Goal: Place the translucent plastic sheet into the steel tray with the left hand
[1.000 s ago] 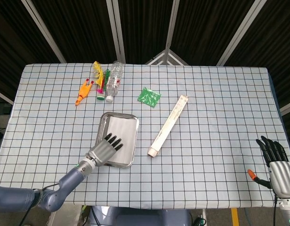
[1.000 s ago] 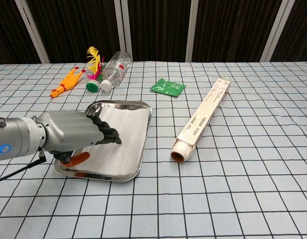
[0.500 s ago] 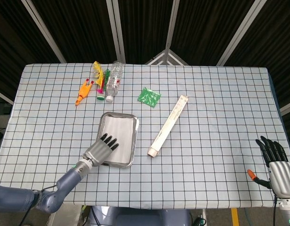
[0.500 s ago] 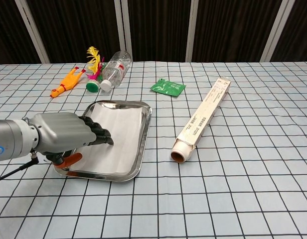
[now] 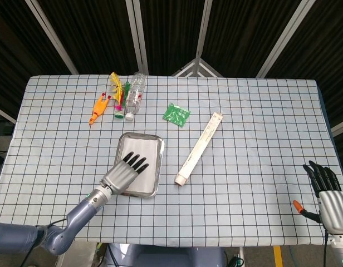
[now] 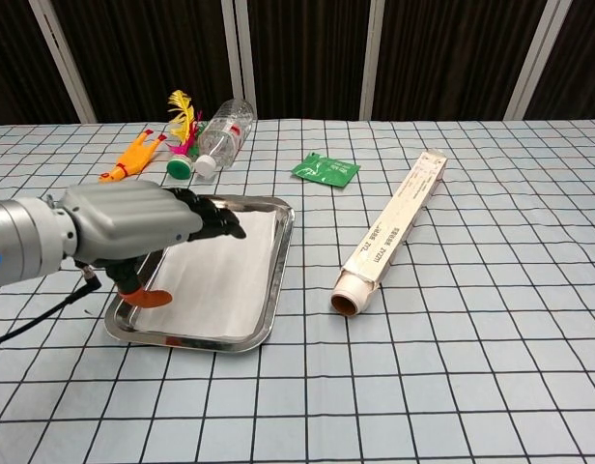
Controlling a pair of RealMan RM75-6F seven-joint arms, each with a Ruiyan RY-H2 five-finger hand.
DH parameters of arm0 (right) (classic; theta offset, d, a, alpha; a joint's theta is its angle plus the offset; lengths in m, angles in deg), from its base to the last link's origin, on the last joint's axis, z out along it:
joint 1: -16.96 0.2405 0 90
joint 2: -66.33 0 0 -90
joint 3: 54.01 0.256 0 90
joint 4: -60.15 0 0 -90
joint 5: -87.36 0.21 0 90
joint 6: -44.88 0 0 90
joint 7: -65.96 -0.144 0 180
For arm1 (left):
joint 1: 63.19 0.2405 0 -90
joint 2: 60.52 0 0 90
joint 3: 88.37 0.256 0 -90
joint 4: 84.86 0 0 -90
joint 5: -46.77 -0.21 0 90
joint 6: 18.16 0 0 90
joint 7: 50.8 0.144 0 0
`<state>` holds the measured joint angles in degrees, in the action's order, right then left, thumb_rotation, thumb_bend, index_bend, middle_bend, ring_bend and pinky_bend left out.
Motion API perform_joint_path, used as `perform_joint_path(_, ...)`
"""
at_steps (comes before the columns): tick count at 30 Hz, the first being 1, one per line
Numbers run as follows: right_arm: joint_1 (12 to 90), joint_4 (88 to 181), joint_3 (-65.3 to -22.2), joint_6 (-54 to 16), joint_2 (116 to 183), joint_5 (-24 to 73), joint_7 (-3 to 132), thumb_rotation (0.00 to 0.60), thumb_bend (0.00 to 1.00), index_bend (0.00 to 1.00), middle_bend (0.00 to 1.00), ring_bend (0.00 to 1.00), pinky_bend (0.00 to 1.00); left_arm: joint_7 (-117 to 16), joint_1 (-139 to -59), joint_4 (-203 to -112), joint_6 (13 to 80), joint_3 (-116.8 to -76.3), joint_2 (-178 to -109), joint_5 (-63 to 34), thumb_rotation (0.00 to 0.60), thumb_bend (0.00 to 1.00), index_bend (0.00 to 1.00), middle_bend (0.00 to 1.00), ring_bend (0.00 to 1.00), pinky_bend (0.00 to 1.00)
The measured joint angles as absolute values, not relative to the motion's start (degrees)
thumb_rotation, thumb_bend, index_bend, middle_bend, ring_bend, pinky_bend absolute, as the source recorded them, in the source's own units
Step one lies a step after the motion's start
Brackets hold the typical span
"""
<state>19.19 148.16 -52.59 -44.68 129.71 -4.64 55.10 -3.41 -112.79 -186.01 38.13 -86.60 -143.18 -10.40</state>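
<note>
The steel tray (image 5: 157,146) (image 6: 280,261) lies left of the table's middle. The translucent plastic sheet (image 5: 142,153) (image 6: 228,275) lies flat inside it. My left hand (image 5: 126,173) (image 6: 133,227) hovers over the tray's near left part, raised above the sheet, fingers stretched out and holding nothing. My right hand (image 5: 326,196) shows only in the head view, at the table's near right corner, fingers apart and empty.
A long cardboard box (image 5: 200,147) (image 6: 394,230) lies right of the tray. A green packet (image 5: 176,114) (image 6: 325,169), a clear bottle (image 5: 135,95) (image 6: 219,131), a feathered shuttlecock (image 5: 118,92) (image 6: 181,135) and an orange toy (image 5: 98,107) (image 6: 127,159) lie beyond it.
My left hand has lifted off the sheet and risen above the tray. The sheet stays flat in the tray. The right hand has not moved.
</note>
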Motion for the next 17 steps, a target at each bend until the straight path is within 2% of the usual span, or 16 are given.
perform_joint_path(3, 19.1, 147.9, -52.6, -44.9, 129.7, -4.8, 54.9, 0.600, 0.29, 0.00, 0.00, 0.00, 0.02, -6.4, -110.8, -188.2, 41.7, -87.0, -141.1, -12.9, 0.600, 0.01, 0.00, 0.00, 0.00, 0.00)
perform_joint_path(9, 19.0, 147.6, -52.6, -45.3, 129.9, -5.1, 55.5, 0.600, 0.29, 0.00, 0.00, 0.00, 0.02, -14.6, -103.1, -191.8, 52.4, -85.5, -135.4, -20.5, 0.600, 0.00, 0.00, 0.00, 0.00, 0.00)
perform_joint_path(17, 19.0, 147.3, -52.7, -46.0, 130.4, -6.1, 57.7, 0.600, 0.29, 0.00, 0.00, 0.00, 0.01, -26.9, -87.5, -189.5, 67.4, -77.6, -130.6, -30.8, 0.600, 0.00, 0.00, 0.00, 0.00, 0.00)
